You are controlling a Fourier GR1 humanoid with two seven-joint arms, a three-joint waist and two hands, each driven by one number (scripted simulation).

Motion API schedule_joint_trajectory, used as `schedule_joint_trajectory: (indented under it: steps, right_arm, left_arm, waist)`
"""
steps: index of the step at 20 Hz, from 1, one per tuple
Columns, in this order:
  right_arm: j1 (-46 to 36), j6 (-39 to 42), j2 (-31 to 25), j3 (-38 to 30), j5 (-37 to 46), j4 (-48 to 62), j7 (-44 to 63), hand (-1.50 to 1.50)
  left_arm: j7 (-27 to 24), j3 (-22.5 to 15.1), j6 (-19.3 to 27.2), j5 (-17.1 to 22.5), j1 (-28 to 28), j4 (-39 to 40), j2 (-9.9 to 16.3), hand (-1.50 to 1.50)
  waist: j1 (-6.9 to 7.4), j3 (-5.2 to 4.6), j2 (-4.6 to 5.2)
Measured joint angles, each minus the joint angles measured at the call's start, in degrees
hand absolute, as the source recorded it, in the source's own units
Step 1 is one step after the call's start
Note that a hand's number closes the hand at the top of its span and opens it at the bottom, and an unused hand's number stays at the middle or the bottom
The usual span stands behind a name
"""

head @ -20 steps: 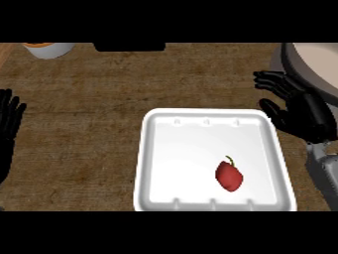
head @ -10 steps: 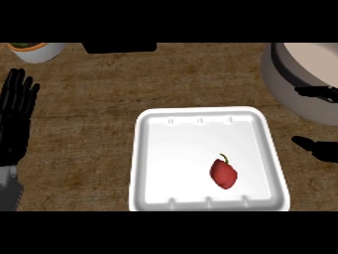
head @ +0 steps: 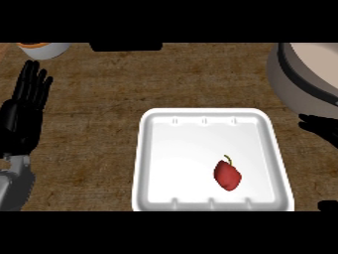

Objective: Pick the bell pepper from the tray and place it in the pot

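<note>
A small red bell pepper [head: 228,174] with a thin stem lies in the white tray [head: 164,149], toward its lower right part. The large grey pot [head: 310,74] stands at the upper right, cut off by the view's edge. My right hand [head: 334,133] shows at the right edge between tray and pot, fingers spread and open, beside the tray and apart from the pepper. My left hand [head: 19,119] rests open at the left edge, fingers pointing up.
A pale cup with orange contents [head: 44,48] stands at the top left. A dark object [head: 126,46] sits at the top edge. Brown wooden counter [head: 98,99] surrounds the tray.
The right hand has drawn back toward the right edge and lower, off the pot's side. The left hand has risen further into view. The pepper has not moved in the tray.
</note>
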Motion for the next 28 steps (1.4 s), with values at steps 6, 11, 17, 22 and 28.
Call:
schedule_joint_trajectory:
  steps: [6,11,17,22,28]
  right_arm:
    - [-2.1,7.7,-2.1,5.2,4.3,-9.1,16.2,-1.50]
    - [-8.2,13.1,3.6,12.8,8.0,-10.5,29.6,-1.50]
    - [-11.8,18.2,12.5,19.5,12.6,-8.1,39.8,-1.50]
    - [-11.6,20.6,18.4,21.2,16.4,-4.0,40.0,-1.50]
    - [-10.2,19.7,23.6,22.5,23.4,0.3,35.2,-1.50]
  left_arm:
    - [0.2,-0.9,-0.2,-1.1,-1.8,1.1,-1.5,0.00]
    - [0.0,-0.9,-1.0,-1.7,-1.6,1.1,-2.2,0.00]
    - [0.2,0.6,-2.2,-2.1,-1.6,1.2,-2.5,0.00]
    - [0.4,1.7,-3.1,-3.0,-2.7,2.2,-3.4,0.00]
    - [0.8,2.7,-3.8,-4.3,-2.8,1.9,-4.6,0.00]
  waist:
    - [1.29,-0.01,0.22]
    - [2.21,0.01,0.34]
    - [2.13,0.05,0.33]
    - [1.86,0.10,0.32]
    - [1.74,0.12,0.30]
